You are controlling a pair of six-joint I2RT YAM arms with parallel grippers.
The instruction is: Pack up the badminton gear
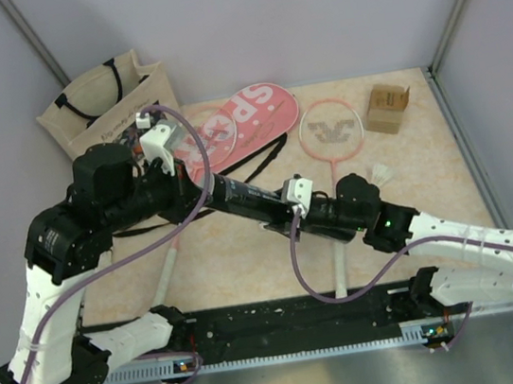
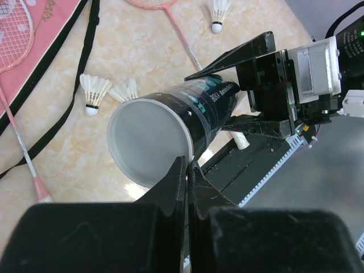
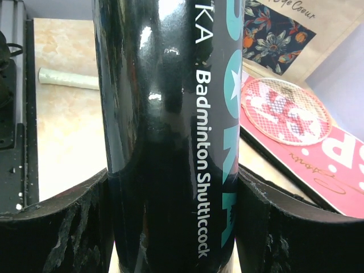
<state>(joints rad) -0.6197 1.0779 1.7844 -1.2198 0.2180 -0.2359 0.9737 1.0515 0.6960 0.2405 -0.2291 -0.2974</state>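
Over the bench (image 1: 248, 269), from above, we see the dark tube (image 1: 238, 195) slanting up-left from the right claw (image 1: 283, 207), which grips it. At the left wrist, the left claw (image 2: 186, 170) is pinched shut by the tube's open mouth; it grips the rim. At the right wrist, the tube fills the frame, both ends cut off.
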